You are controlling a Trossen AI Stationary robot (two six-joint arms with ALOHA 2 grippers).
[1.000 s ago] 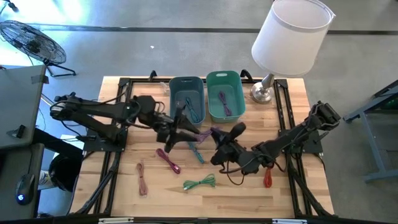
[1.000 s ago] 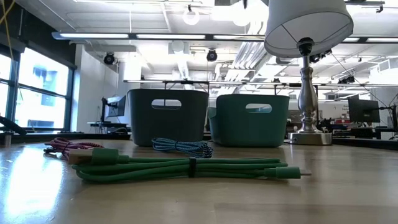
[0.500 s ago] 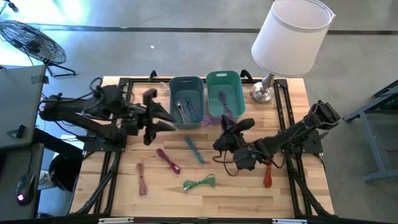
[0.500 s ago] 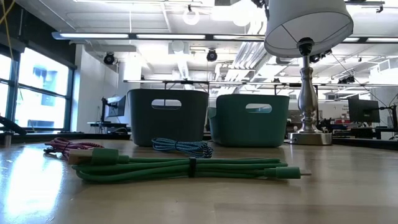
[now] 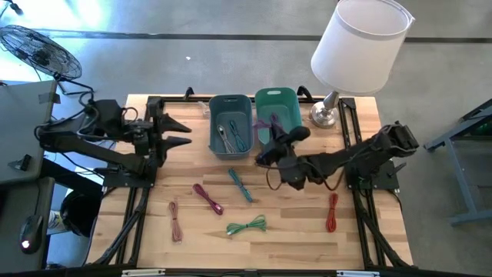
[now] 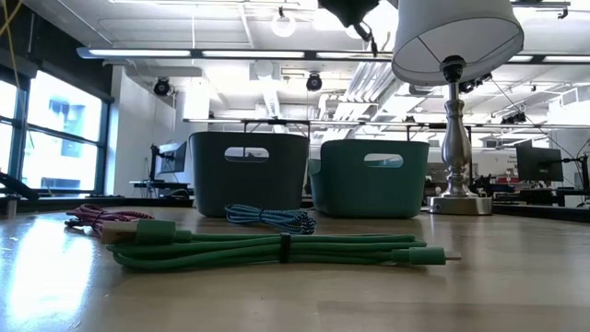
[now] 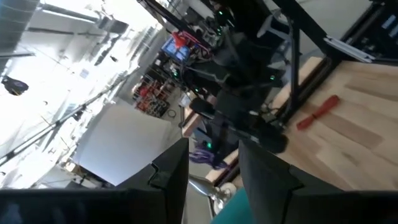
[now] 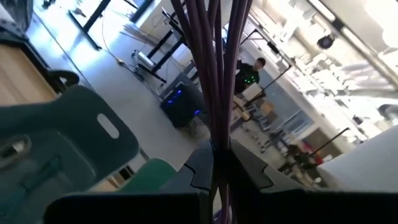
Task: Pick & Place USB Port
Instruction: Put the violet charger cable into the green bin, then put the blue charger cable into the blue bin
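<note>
My right gripper (image 5: 270, 145) is shut on a bundled purple USB cable (image 5: 265, 123) and hovers over the near left corner of the green bin (image 5: 290, 104). It also shows at the top of the low view (image 6: 355, 9). The blue-grey bin (image 5: 217, 115) stands to the left of the green bin and has cables in it. My left gripper (image 5: 178, 132) is open and holds nothing; it is drawn back near the table's left side, pointing right. Its fingers show apart in its wrist view (image 7: 214, 171). My right gripper pinches the purple cable's bundled strands (image 8: 217, 134) between its two fingers (image 8: 245, 165). Several strands run together out of the pinch, along the fingers. The cable is lifted clear of the table, above the green bin's left wall.
On the table's near half lie a blue cable (image 5: 240, 185), a magenta cable (image 5: 207, 198), a green cable (image 5: 246, 226), a pink cable (image 5: 175, 219) and a red cable (image 5: 331, 211). A lamp (image 5: 357, 46) stands at the far right corner. Black frame rails line both sides.
My right gripper has carried the purple cable toward the far edge, from the table's middle to the green bin. My left arm has drawn back from near the blue-grey bin toward the table's left edge.
</note>
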